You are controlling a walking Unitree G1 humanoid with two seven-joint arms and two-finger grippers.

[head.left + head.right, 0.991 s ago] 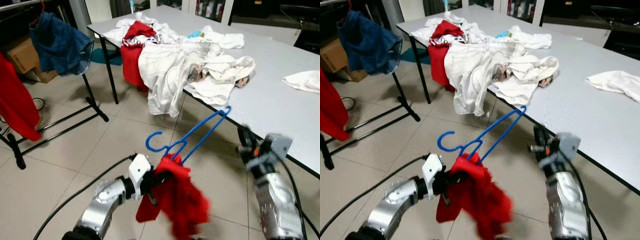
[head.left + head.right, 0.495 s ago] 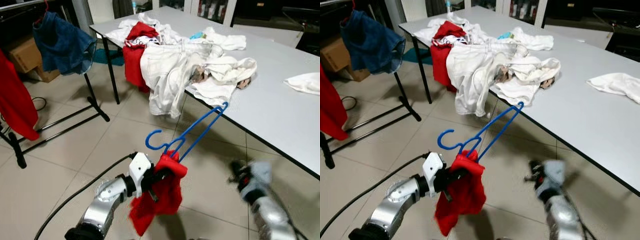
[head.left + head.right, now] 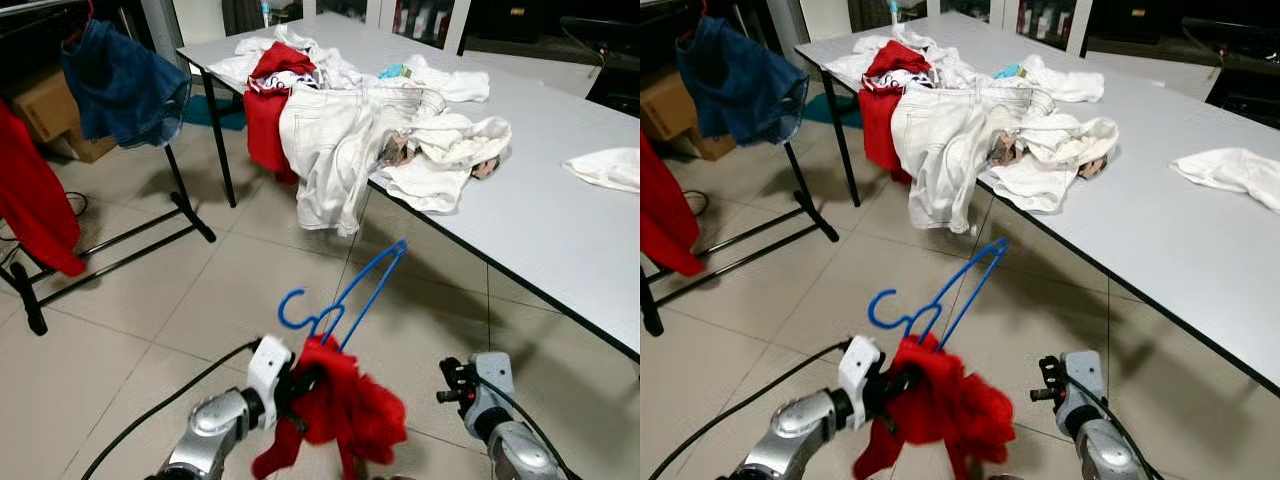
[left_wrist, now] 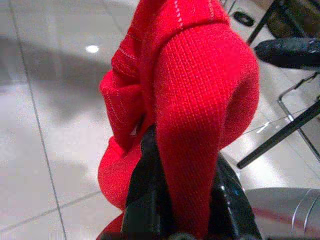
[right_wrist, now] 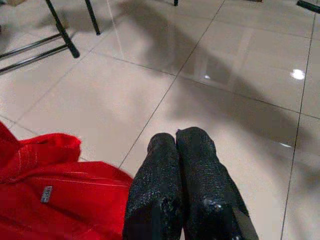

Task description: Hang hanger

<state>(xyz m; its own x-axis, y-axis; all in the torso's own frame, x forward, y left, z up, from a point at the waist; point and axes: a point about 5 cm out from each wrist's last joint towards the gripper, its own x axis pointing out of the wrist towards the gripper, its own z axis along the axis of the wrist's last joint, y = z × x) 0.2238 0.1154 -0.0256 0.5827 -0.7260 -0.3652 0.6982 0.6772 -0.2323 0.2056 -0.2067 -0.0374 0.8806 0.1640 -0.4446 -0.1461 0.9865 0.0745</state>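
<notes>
Low over the glossy tiled floor (image 3: 130, 330), near the counter's front edge, the left gripper (image 3: 300, 385) is clamping a red garment (image 3: 345, 415) together with a blue hanger (image 3: 345, 295). The hanger is thin bent wire with a curled hook just above the gripper, rising tilted out of the garment toward the counter (image 3: 560, 210), its far tip well short of the counter's edge. The garment is a ribbed knit, bunched and draped over the left gripper, hanging below it without reaching the floor. In the left wrist view the knit fabric (image 4: 200, 100) is folding thickly over the black fingers (image 4: 145, 200), which are pinching it between them.

The right gripper (image 5: 180, 145) is hovering above the floor just beside the garment, apart from the hanger. Its two rough, pebbled black fingers (image 5: 197, 160) are pressed together with nothing between them. In the right wrist view the garment's red cloth (image 5: 55, 190) is lying close beside them, with a small grey label on it.

On the smooth grey counter, a heap of white clothes (image 3: 400, 130) is lying at the near left corner, with white trousers (image 3: 330, 160) spilling over the front edge and a red piece (image 3: 268, 110) hanging beside them. A single white cloth (image 3: 610, 165) is lying near the right edge. Off to the left, a black rack (image 3: 110, 240) is carrying a blue denim garment (image 3: 125, 90) and a red cloth (image 3: 35, 200).
</notes>
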